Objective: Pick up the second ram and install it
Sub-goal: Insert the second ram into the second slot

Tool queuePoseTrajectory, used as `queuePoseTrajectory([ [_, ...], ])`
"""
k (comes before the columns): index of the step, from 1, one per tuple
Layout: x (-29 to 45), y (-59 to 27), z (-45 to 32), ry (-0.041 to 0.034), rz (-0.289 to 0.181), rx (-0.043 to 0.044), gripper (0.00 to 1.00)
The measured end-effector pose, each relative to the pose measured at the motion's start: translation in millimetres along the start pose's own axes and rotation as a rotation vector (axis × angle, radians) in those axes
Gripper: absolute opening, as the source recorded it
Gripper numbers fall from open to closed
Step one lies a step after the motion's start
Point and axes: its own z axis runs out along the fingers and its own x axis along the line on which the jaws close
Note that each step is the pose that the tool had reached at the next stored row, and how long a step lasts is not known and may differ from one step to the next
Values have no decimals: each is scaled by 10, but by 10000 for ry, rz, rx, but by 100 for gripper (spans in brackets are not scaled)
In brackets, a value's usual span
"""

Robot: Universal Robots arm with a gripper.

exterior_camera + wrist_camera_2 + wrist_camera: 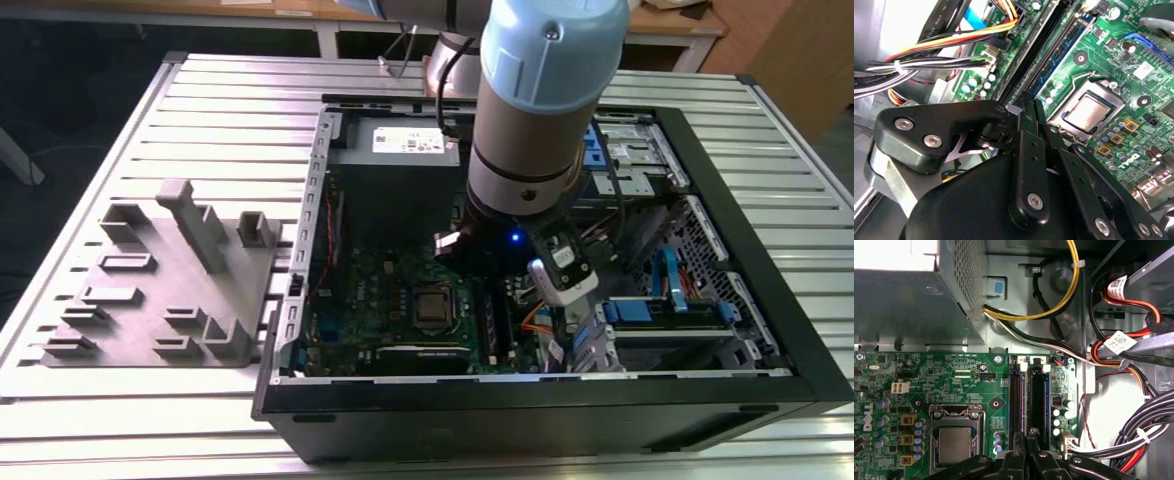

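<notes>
In both wrist views my gripper (pixel 1031 436) (pixel 1027 97) is low over the motherboard's memory slots, with its black fingers drawn close together. Between them runs a thin dark strip seen edge-on, the second ram (pixel 1027 400) (pixel 1040 56). It lies along the slots, next to a blue slot (pixel 1040 400); how deep it sits cannot be told. In the exterior view the arm's wrist (pixel 534 200) reaches down into the open computer case (pixel 747 300), over the green motherboard (pixel 360 300).
The processor socket (pixel 954 442) lies beside the slots. Bundled cables (pixel 1149 435) and a yellow cable (pixel 1054 310) crowd the other side. The grey power supply (pixel 394 150) fills the case's far end. A grey holder block (pixel 160 290) stands on the slatted table at the exterior view's left.
</notes>
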Motion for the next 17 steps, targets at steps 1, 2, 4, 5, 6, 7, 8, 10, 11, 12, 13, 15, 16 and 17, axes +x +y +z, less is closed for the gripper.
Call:
queuePoseTrajectory([
  [1, 0, 0, 0, 0, 0, -4, 10],
  [2, 0, 0, 2, -1, 0, -7, 10],
  [4, 1, -1, 14, -1, -2, -7, 10],
  [5, 2, -2, 19, -1, -1, -6, 10],
  [6, 4, -2, 25, -1, 0, -7, 10],
  [7, 5, -2, 31, -1, 0, -7, 10],
  [8, 6, -3, 35, 0, 0, -5, 10],
  [10, 8, -4, 37, 0, 0, -3, 10],
  [11, 8, -3, 37, 0, 0, -3, 10],
  [12, 8, -3, 38, 0, 0, -4, 10],
  [13, 8, -3, 39, 0, 0, -5, 10],
  [15, 8, -2, 42, -1, 0, -6, 10],
  [16, 8, -1, 46, -1, 0, -7, 10],
  [17, 9, -1, 51, -1, 0, -7, 10],
])
